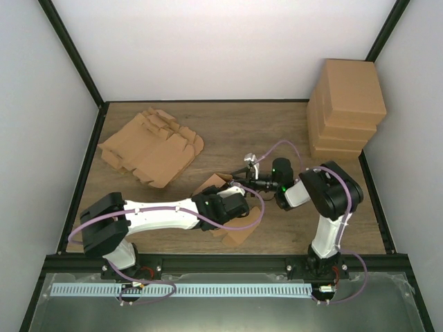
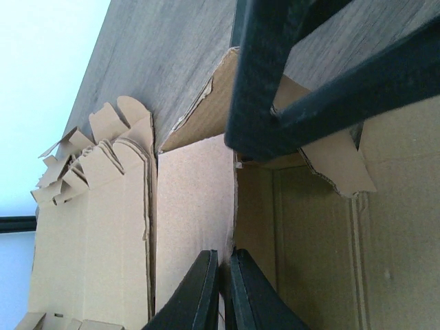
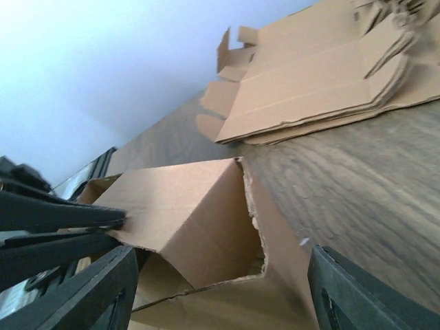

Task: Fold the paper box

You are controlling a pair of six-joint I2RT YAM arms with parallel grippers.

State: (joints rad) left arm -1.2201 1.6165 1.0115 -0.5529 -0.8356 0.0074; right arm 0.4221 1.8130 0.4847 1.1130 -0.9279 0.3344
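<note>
Two end effectors meet at the paper box (image 1: pixel 240 234), which sits partly folded on the worktop (image 1: pixel 228 131), near the middle and toward the near edge. The left end effector (image 2: pixel 223 256) reaches in from the left and is narrowed to a pinch on the top edge of one upright wall of the box, a finger on each side of the panel. The right end effector (image 3: pixel 223 265) comes in from the right with its fingers spread wide. A raised flap of the box lies in the gap between them, touching neither finger. The box lies open side up, and what shows of it under the arms runs from far left to near right. One torn-edged flap stands tilted by the right fingers. A stack of flat cardboard blanks (image 1: pixel 152 149) lies well apart at the far left. A pile of finished boxes (image 1: pixel 346 104) stands at the far right.
</note>
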